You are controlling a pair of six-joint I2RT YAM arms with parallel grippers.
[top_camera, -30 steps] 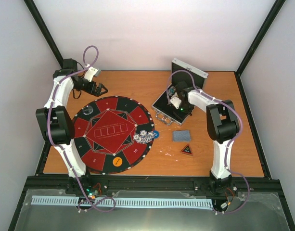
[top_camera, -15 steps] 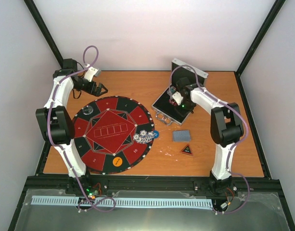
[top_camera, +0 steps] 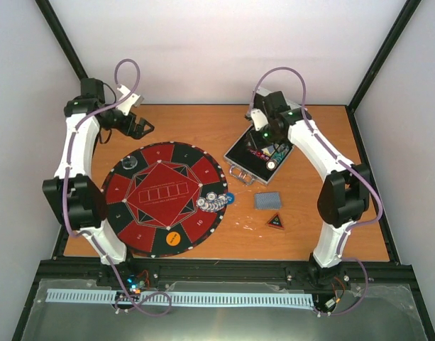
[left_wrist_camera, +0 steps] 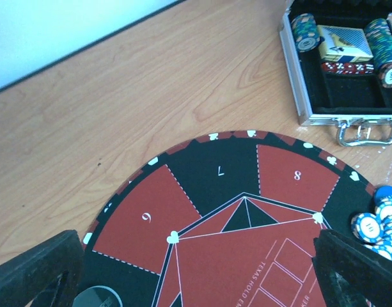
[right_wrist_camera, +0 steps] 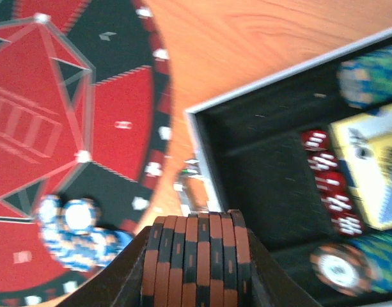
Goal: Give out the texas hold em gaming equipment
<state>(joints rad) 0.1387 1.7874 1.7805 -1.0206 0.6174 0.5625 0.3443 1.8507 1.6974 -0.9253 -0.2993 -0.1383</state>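
Note:
My right gripper [top_camera: 263, 141] hangs above the open silver case [top_camera: 240, 150], shut on a stack of several orange-and-black poker chips [right_wrist_camera: 197, 262]. In the right wrist view the case [right_wrist_camera: 202, 137] lies below, holding chip stacks [right_wrist_camera: 368, 80], red dice [right_wrist_camera: 327, 185] and a card box [right_wrist_camera: 375, 160]. Blue-white chips [top_camera: 213, 201] lie on the mat's right edge and also show in the right wrist view [right_wrist_camera: 74, 233]. Grey-blue cards [top_camera: 267, 200] and the black-red triangle marker [top_camera: 275, 222] lie on the table. My left gripper [top_camera: 141, 128] is open and empty behind the mat.
The round red-and-black mat [top_camera: 164, 199] lies centre-left, with a yellow disc [top_camera: 172, 237], a clear disc [top_camera: 130, 163] and a blue disc [top_camera: 230, 197] at its rim. The left wrist view shows the mat [left_wrist_camera: 247, 185] and the case [left_wrist_camera: 311, 96]. Walls close in behind and at the sides.
My right gripper has risen out of the case with the orange-black chip stack, and its arm has swung back. My left arm has drawn back a little toward the far left.

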